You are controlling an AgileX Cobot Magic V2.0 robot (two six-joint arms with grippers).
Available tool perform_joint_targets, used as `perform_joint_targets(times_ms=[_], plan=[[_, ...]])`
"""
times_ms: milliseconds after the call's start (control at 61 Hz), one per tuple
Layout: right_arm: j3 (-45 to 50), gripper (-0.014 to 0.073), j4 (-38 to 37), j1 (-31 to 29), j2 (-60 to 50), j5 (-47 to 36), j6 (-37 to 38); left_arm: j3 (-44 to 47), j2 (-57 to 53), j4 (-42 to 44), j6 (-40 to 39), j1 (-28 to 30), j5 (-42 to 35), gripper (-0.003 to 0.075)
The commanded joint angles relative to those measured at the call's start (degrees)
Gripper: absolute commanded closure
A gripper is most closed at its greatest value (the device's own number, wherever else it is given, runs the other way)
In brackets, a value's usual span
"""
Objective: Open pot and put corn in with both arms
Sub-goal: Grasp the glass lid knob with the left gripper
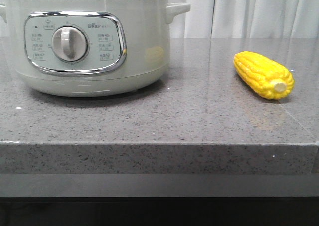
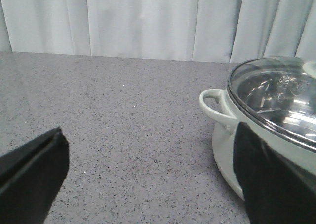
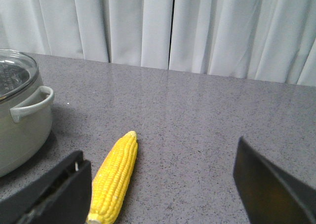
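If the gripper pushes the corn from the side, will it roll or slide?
The corn is round and tapered and lies on a smooth, glossy counter, so it probably rolls, curving toward its thin tip. Its bumpy kernels should give the fingers some grip.

Your front camera sits low at the counter [image 1: 149, 151] edge, looking forward, close on the pot [image 1: 84, 41] and the corn [image 1: 263, 75]. Both wrist cameras hang above the counter facing the curtain [image 3: 173, 26] (left one beside the pot, right one over the corn), each also catching a pot handle.
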Motion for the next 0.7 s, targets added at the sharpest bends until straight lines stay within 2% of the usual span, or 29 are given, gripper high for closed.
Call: perform_joint_targets(times_ms=[0,164,377,525,689], plan=[[-2.08,-0.0016,0.2,-0.33,0.64,-3.71,-0.07,-3.81,2.27,-0.35,-0.57,-0.38,-2.37,0.006],[-2.08,-0.0016,0.2,-0.33,0.64,-2.53,-0.07,-12.43,10.94,-0.48,0.36,-3.69,2.99,0.006],[-2.08,-0.0016,0.2,-0.33,0.64,-2.44,-0.07,-27.13,25.13,-0.48,0.46,-12.73,9.47,0.006],[-2.08,-0.0016,0.2,-0.33,0.64,-2.44,-0.07,-40.77,36.74,-2.23,0.46,-19.4,17.02,0.006],[-2.08,-0.0016,0.2,-0.33,0.64,-2.39,-0.07,-56.6,48.61,-5.52,0.46,-22.59,27.3,0.006]])
